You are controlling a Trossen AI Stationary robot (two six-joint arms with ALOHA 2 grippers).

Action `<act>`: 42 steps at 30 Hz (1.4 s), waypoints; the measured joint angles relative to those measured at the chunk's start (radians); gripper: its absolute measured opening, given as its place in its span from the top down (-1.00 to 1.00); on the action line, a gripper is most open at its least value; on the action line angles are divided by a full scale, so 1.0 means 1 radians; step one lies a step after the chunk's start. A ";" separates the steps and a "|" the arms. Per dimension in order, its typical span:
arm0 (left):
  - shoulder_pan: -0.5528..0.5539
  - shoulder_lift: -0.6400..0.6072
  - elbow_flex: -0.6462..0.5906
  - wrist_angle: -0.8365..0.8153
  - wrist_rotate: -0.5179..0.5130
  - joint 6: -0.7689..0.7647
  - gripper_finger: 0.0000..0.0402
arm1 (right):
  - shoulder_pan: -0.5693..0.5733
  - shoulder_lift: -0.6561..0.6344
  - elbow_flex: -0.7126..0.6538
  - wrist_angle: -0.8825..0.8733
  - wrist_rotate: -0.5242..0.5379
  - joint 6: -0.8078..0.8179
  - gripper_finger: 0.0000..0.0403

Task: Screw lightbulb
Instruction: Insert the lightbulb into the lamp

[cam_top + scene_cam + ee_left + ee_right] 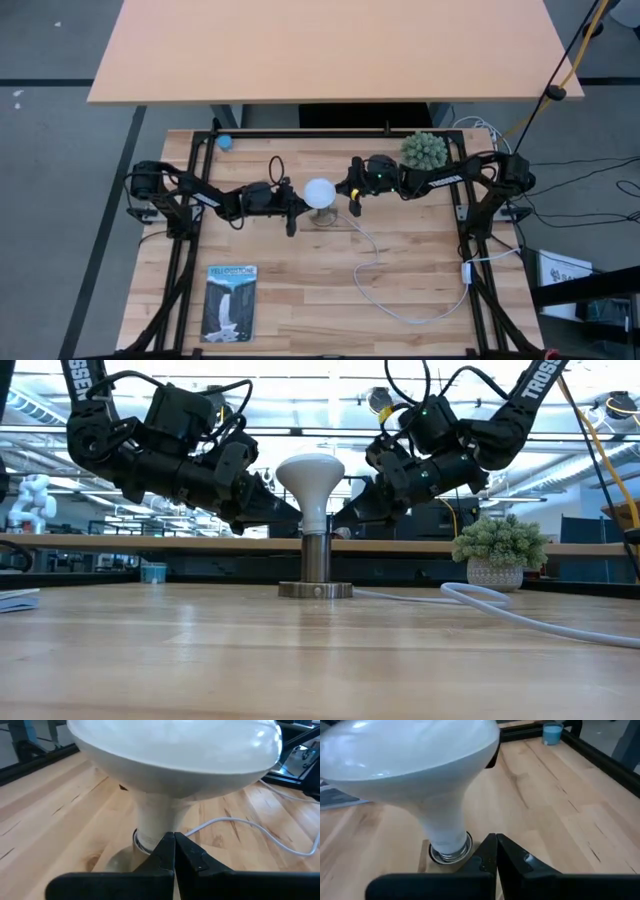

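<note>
The white lightbulb [311,480] stands upright with its silvery screw base in the grey socket [315,565], whose round disc rests on the wooden table's middle. It also shows from above in the high view [319,192]. My left gripper [292,222] is shut and hovers just left of the socket, its fingertips [174,840] pointing at the bulb's neck [152,822]. My right gripper [354,208] is shut and hovers just right of the bulb, its fingertips [495,840] near the screw base [451,851]. Neither shows any touch on the bulb.
The socket's white cord [400,300] loops over the table's near right part to a small switch box [467,270]. A potted green plant [423,150] stands at the far right. A flat blue card [230,302] lies near left, and a small blue object [225,142] far left.
</note>
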 joint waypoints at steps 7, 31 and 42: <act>0.006 0.000 0.000 0.002 0.003 0.001 1.00 | -0.069 0.103 0.094 -0.056 -0.128 0.026 1.00; 0.013 0.000 0.000 0.056 0.095 0.025 1.00 | -0.028 0.069 0.113 -0.110 -0.200 0.026 1.00; 0.038 0.000 0.000 0.048 0.097 0.024 1.00 | -0.024 0.069 0.113 -0.141 -0.202 0.042 1.00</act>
